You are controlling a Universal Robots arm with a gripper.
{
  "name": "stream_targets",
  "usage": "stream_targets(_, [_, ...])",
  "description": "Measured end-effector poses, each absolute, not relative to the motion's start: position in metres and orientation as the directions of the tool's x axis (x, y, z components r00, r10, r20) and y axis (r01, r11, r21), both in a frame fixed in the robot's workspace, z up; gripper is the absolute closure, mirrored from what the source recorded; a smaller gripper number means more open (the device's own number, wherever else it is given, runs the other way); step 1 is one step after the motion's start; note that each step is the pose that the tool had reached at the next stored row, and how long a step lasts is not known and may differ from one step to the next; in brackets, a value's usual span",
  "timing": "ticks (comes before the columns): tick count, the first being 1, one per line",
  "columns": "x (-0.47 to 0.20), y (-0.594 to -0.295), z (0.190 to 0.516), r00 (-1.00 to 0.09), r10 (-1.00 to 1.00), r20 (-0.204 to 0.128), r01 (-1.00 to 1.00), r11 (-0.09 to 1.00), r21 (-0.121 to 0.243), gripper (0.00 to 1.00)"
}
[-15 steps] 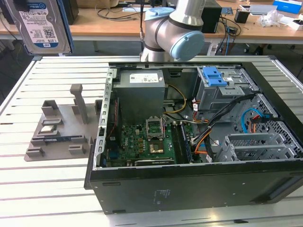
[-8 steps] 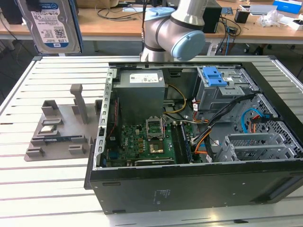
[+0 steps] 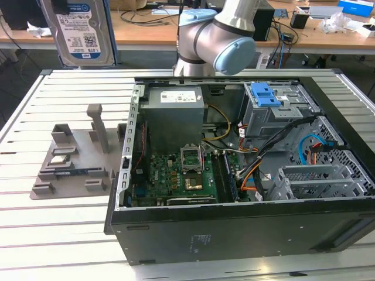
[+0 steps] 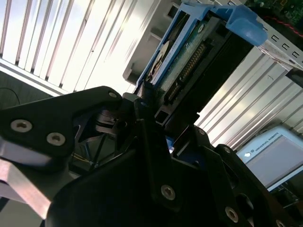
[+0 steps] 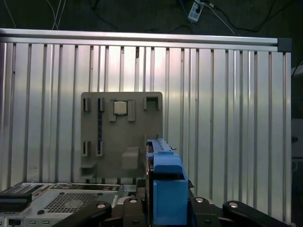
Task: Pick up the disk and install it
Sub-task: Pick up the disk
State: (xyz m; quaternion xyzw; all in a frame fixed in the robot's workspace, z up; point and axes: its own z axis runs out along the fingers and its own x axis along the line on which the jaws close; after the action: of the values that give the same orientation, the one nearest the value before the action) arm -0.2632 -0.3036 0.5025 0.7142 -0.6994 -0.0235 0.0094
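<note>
The disk (image 3: 82,29), a silver drive with a blue-and-white label in a blue carrier, hangs upright high above the slatted table at the exterior view's upper left. In the second wrist view my gripper (image 4: 158,111) is shut on the disk (image 4: 189,56), whose connector edge and blue frame stick out past the black fingers (image 4: 147,142). The first wrist view looks down along the blue carrier edge of the disk (image 5: 166,177) to the table. The open computer case (image 3: 234,234) lies to the exterior view's right of the disk.
Inside the case are a grey power supply box (image 3: 174,114), a motherboard (image 3: 176,175) and a metal drive cage with a blue clip (image 3: 266,93). A grey parts fixture (image 3: 76,158) holding a small chip (image 5: 120,107) lies on the slatted table (image 3: 53,234). A cluttered desk stands behind.
</note>
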Motion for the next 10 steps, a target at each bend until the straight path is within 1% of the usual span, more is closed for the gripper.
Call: stream_targets(10, [-0.216,-0.304,0.502,0.02,-1.0,-0.02,-0.999,-0.021,0.047,0.63])
